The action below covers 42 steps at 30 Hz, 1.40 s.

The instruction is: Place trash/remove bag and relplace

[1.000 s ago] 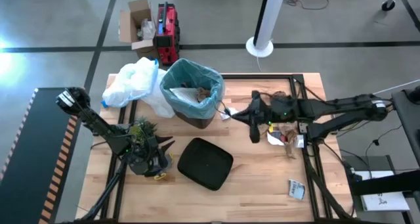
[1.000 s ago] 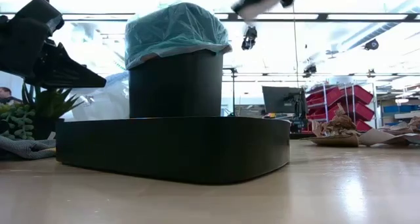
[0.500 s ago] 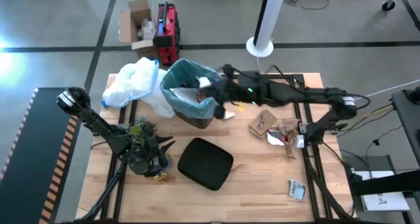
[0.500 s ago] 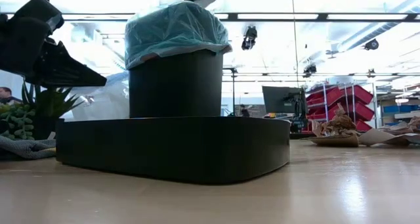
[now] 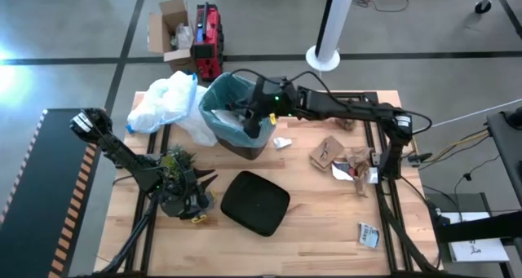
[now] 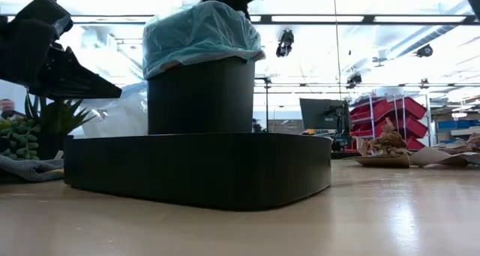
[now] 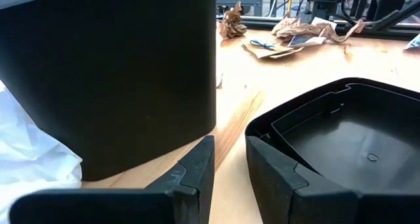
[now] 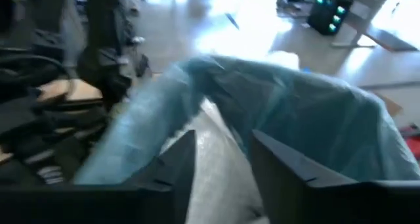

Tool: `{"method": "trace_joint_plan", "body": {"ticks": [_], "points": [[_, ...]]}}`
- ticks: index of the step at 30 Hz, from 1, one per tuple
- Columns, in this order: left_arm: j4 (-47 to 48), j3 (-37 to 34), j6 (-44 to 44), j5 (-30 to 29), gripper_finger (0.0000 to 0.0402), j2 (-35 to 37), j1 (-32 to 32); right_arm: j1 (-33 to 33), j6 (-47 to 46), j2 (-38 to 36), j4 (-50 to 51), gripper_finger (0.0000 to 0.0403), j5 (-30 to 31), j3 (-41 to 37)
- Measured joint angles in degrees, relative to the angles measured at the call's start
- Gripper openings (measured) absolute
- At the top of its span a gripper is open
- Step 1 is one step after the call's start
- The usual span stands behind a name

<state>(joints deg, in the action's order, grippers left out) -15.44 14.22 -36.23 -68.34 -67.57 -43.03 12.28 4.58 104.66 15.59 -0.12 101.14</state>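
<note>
Beside my left pincer [image 5: 204, 183], parted and empty, sit the plant [image 5: 178, 165] and the lid [image 5: 254, 202]. Beyond it stands the bin [image 5: 236, 115], its blue bag [image 5: 218, 94] under my right pincer [image 5: 254, 119], fingers apart, holding nothing. Past that pincer, trash [image 5: 347, 160] lies on the tabletop [image 5: 310, 229].

Your arms are dark and jointed; the right arm [image 5: 351, 111] carries black cables and a green light.
</note>
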Motion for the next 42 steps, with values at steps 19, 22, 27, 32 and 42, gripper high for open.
{"method": "trace_joint_plan", "body": {"ticks": [19, 22, 27, 32, 42], "points": [[-2.30, 0.00, -0.54, 0.17, 0.0075, -2.31, -0.02, -14.61, -2.58, -25.49, 14.72, 0.0238, 17.67, -22.14], [-3.77, 0.00, -0.88, 0.65, 0.0075, -3.37, -0.02, -15.43, -7.77, -30.68, 12.02, 0.0232, 20.62, -32.58], [-6.52, 0.00, -1.37, 1.87, 0.0075, -5.79, -0.02, -15.80, -15.90, -35.84, 3.34, 0.0236, 22.49, -49.43], [-9.14, 0.71, -0.67, 1.81, 0.0077, -7.73, 0.02, -14.81, -23.22, -36.67, -0.02, 0.0255, 27.72, -61.16], [-8.85, 7.61, 8.21, 1.43, 0.0097, -11.39, 1.87, -8.89, -20.57, -22.97, -37.04, 0.0263, 26.14, -73.67]]}}
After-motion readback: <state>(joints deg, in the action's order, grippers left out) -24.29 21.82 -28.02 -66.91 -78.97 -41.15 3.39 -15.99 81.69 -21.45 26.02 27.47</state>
